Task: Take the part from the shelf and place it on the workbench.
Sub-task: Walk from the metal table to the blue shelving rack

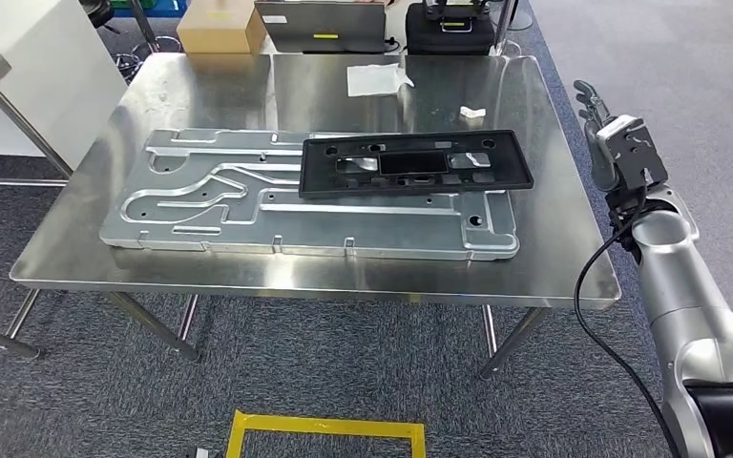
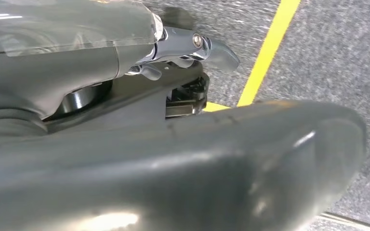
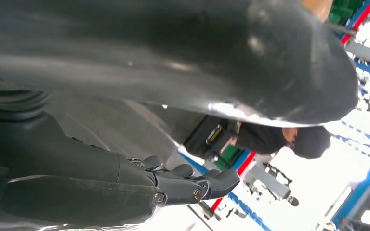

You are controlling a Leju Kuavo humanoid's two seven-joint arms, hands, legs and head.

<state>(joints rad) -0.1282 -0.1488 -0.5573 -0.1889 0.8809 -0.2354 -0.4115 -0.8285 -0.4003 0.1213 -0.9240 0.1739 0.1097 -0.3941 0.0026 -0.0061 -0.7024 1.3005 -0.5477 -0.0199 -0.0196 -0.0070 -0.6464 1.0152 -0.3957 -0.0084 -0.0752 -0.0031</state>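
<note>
A: Where is the black plastic frame [image 1: 416,163]?
B: Flat across the grey metal plate [image 1: 248,205] on the counter [image 1: 554,248], likely delivered.
A: The right hand [image 1: 595,113]?
B: Raised beside the counter, fingers spread, holding nothing.

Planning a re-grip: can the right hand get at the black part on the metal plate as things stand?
Probably yes. The right hand is raised beside the table's right edge, holding nothing, and nothing stands between it and the black part lying on the metal plate.

A steel workbench [image 1: 554,258] is filling mid-frame, carrying a large grey metal plate [image 1: 200,205], with paper [image 1: 377,78] lying toward its upper edge.
</note>
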